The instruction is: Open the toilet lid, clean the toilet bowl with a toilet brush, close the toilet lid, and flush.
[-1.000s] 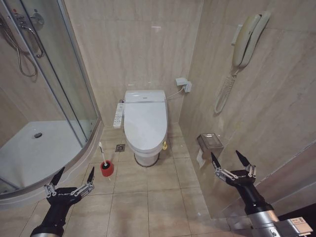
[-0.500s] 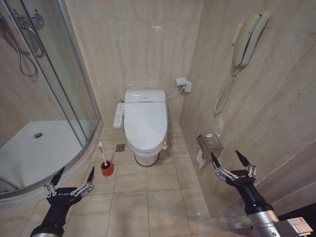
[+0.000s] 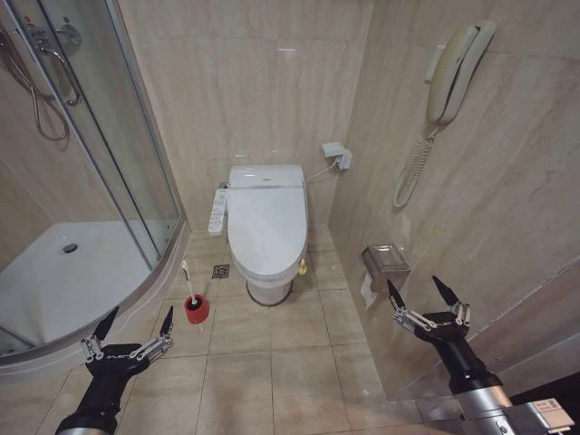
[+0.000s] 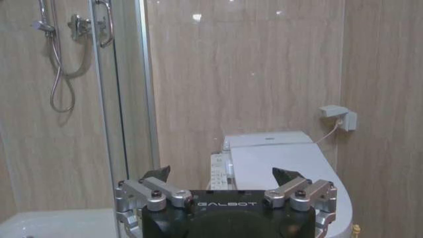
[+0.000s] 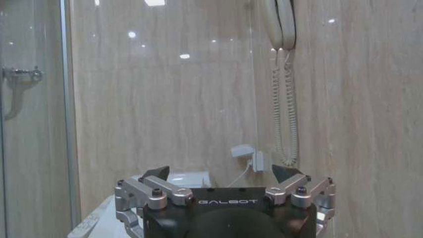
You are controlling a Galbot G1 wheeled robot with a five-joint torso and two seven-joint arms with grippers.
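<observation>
Low at our left, our left tool (image 3: pixel 136 322) hangs with its two dark pointed fingers spread well apart, holding nothing, its black forearm rising from the bottom edge of the head view. Our right tool (image 3: pixel 422 292) hangs at the matching height on our right, fingers likewise splayed and empty, just beside the tiled right wall (image 3: pixel 507 181). Both tools point forward toward the toilet and touch nothing.

From the left tool outward, we see the toilet brush (image 3: pixel 189 288) near it: a thin white handle leaning slightly, its lower end sunk in a small red holder (image 3: pixel 196 310) that stands on the floor (image 3: pixel 272 372) to the toilet's left. Beyond that, against the back wall, the toilet lid (image 3: pixel 266 225) lies shut, a smooth glossy white oval covering the toilet bowl (image 3: pixel 270 290), of which we make out just the white outer base below the lid. A white control panel (image 3: pixel 217 210) hangs at the toilet's left side.

On the right wall, near our right tool, sits a metal paper holder (image 3: pixel 385 261), and higher up a cream wall phone (image 3: pixel 458 68) with a coiled cord. A glass shower enclosure (image 3: pixel 82 181) with a white tray fills the room's left side. Beige tiles cover floor and walls.
</observation>
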